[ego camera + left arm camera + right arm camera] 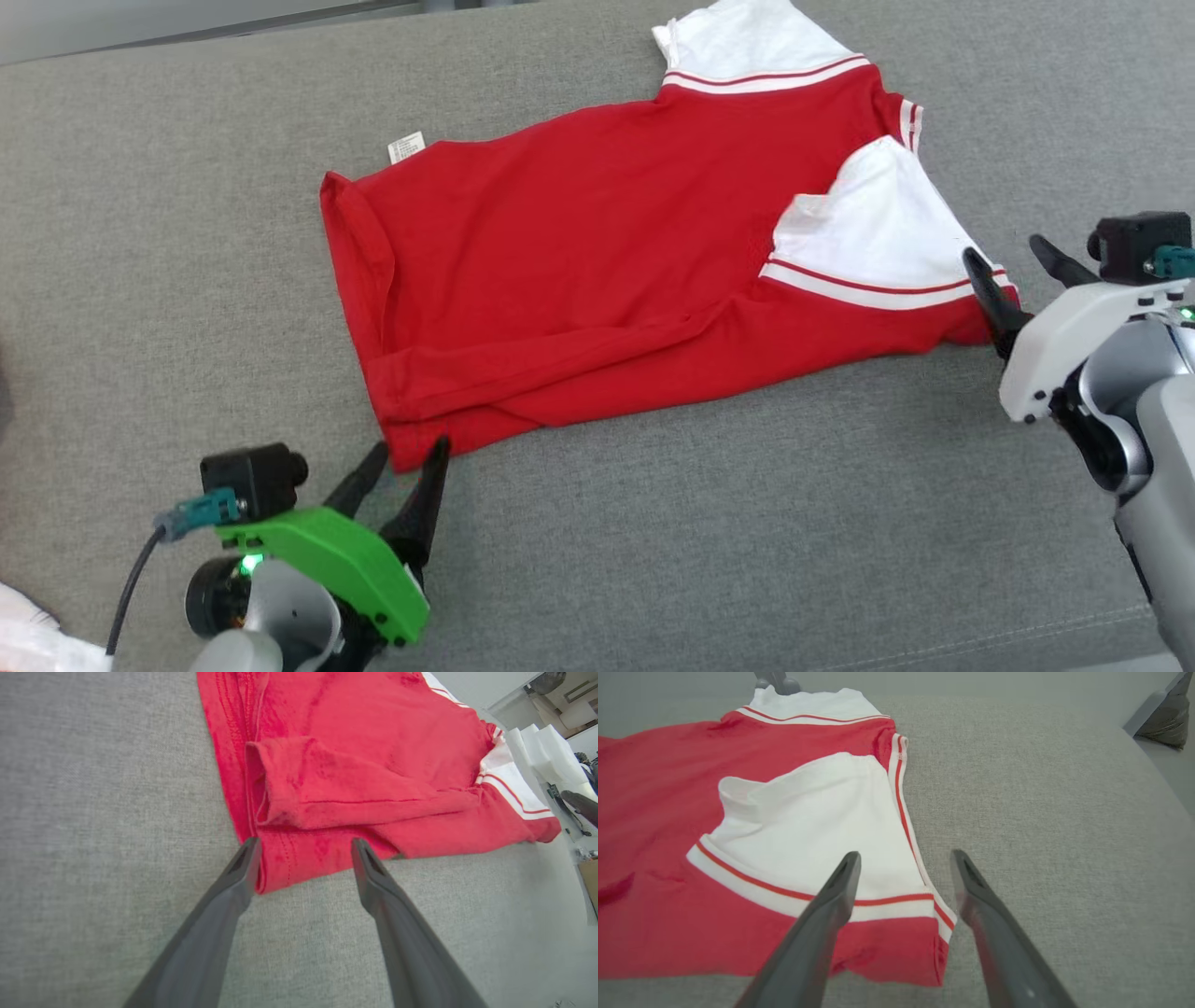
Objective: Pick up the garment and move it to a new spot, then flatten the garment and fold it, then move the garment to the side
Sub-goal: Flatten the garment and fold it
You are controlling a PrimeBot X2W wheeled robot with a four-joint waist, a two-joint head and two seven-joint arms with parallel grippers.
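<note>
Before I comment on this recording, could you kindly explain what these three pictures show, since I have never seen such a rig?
They come from one two-armed robot. The head camera looks down on a grey surface where a red and white shirt lies, partly folded. The other two pictures come from cameras on the wrists, each looking along that arm's two dark fingers. The left gripper is open around the shirt's near corner; the right gripper is open at the striped corner. Nothing is held yet.
</note>
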